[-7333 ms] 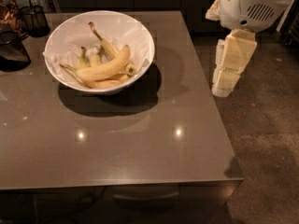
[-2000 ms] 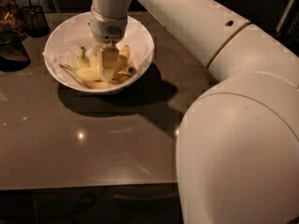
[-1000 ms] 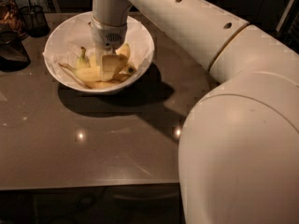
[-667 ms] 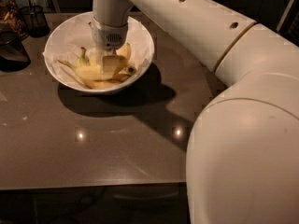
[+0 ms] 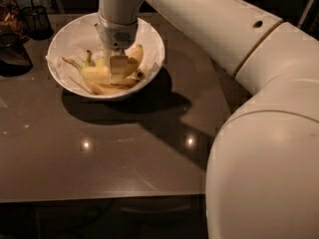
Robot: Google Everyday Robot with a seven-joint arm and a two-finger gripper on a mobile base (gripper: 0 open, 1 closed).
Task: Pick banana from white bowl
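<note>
The white bowl [image 5: 70, 34] with its paper lining stands at the table's back left. Several bananas lie in it. The banana [image 5: 94, 74], the longest and thickest, lies across the middle with its thin stem pointing left. My gripper [image 5: 118, 67] reaches straight down into the bowl and is shut on the banana's middle; one pale finger [image 5: 118, 69] shows in front of it. Slimmer bananas [image 5: 133, 56] lie behind and beneath it, partly hidden by the gripper.
A dark wire basket [image 5: 36, 19] and a dark object [image 5: 12, 54] stand at the table's far left. The brown table [image 5: 109, 153] ends at a front edge low in view. My arm [image 5: 259, 133] fills the right side.
The gripper has moved down into the bowl and shut on the banana. The banana's stem end has risen slightly. The arm's near segment has shifted a little to the right.
</note>
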